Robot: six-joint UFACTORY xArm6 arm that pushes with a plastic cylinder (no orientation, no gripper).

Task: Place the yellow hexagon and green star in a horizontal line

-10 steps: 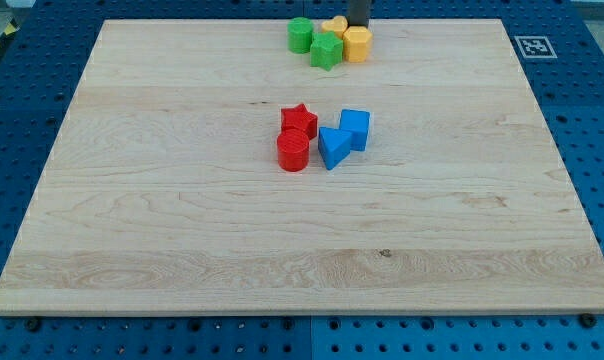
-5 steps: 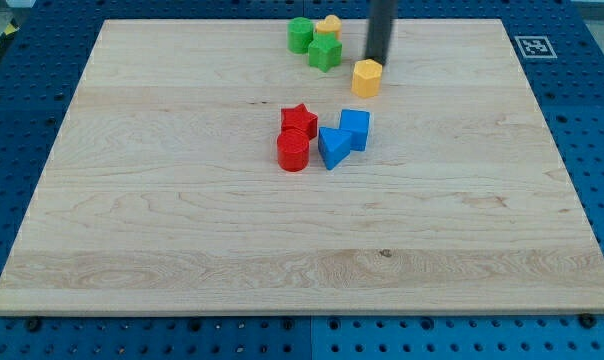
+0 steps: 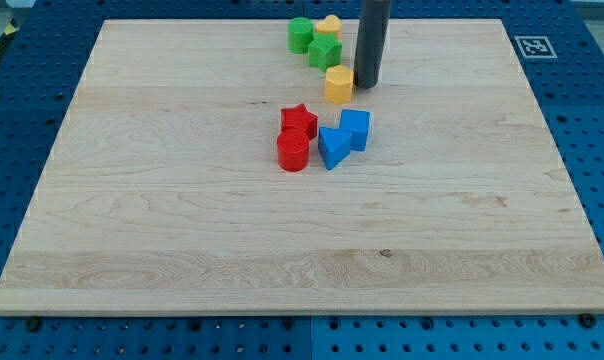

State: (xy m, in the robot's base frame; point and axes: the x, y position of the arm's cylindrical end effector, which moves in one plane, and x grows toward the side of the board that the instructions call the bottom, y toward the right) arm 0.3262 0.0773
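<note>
Rod beside the yellow hexagon, near the top of the wooden board

My tip (image 3: pixel 368 86) is a bare rod end, gripping nothing; it stands touching or just beside the yellow hexagon (image 3: pixel 338 84), which lies to its left in the view. Up and left of my tip sit the green star (image 3: pixel 325 52), a second yellow block (image 3: pixel 329 25) and a round green block (image 3: pixel 300 34), packed close. Below my tip, apart from it, cluster a red star (image 3: pixel 299 120), a red cylinder (image 3: pixel 293 152), a blue triangle (image 3: pixel 332 147) and a blue cube (image 3: pixel 355 129). The hexagon is pale yellow-orange, sitting flat on the board (image 3: pixel 182 220), below the star.

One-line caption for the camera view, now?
My tip beside the yellow hexagon, below the green star.
</note>
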